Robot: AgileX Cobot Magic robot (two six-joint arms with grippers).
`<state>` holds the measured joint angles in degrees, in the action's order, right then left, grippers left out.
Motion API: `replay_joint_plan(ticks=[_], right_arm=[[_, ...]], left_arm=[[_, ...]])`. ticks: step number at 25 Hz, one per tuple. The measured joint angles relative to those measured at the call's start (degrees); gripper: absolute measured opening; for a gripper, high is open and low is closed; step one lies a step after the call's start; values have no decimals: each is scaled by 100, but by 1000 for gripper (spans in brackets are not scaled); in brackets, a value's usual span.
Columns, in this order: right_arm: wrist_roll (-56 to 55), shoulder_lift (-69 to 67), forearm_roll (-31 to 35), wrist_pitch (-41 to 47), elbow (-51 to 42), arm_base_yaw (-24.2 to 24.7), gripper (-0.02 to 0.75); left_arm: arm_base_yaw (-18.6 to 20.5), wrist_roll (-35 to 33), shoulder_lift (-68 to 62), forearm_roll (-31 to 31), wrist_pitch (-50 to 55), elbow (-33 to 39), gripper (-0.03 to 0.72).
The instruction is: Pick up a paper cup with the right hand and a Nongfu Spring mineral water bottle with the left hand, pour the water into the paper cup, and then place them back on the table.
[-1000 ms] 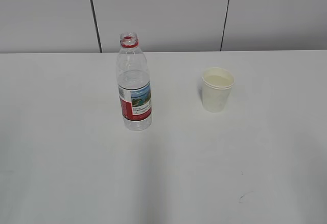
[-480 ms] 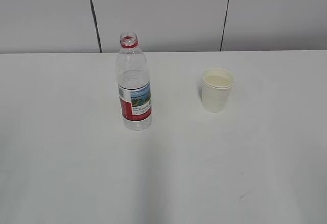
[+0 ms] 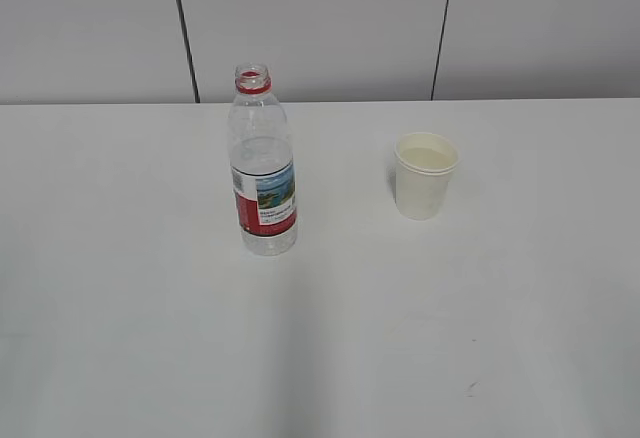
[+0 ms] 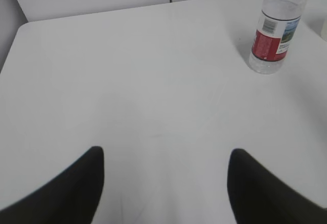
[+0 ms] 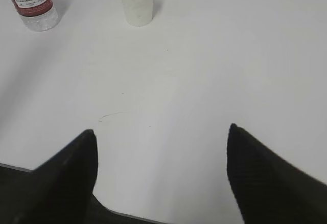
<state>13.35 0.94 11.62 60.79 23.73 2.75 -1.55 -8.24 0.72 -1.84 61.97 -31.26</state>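
The capless Nongfu Spring bottle (image 3: pixel 263 163) stands upright on the white table (image 3: pixel 150 308), left of centre; it also shows in the left wrist view (image 4: pixel 275 27) and the right wrist view (image 5: pixel 31 2). The off-white paper cup (image 3: pixel 426 175) stands upright to its right; it shows in the right wrist view (image 5: pixel 136 0) too. Neither arm appears in the exterior view. My left gripper (image 4: pixel 164 155) is open and empty, well short of the bottle. My right gripper (image 5: pixel 162 132) is open and empty near the table's front edge, well short of the cup.
A grey panelled wall (image 3: pixel 320 28) rises behind the table's far edge. Small dark marks (image 3: pixel 470 389) lie on the table at the front right. The table's left corner (image 4: pixel 20 27) shows in the left wrist view.
The bottle and cup have not moved. The dark mark at the front right of the table looks shorter than before.
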Motion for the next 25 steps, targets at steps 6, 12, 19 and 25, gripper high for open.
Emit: replay_joint_plan(ticks=[6,12,19,25], right_arm=[[0,0,0,10,0,0,582],[0,0,0,10,0,0,582],[0,0,0,10,0,0,582],[0,0,0,10,0,0,582]], left_arm=[[0,0,6,0,0,0,456],[0,0,6,0,0,0,456],[0,0,6,-11,0,0,456],[0,0,6,-18,0,0,456]])
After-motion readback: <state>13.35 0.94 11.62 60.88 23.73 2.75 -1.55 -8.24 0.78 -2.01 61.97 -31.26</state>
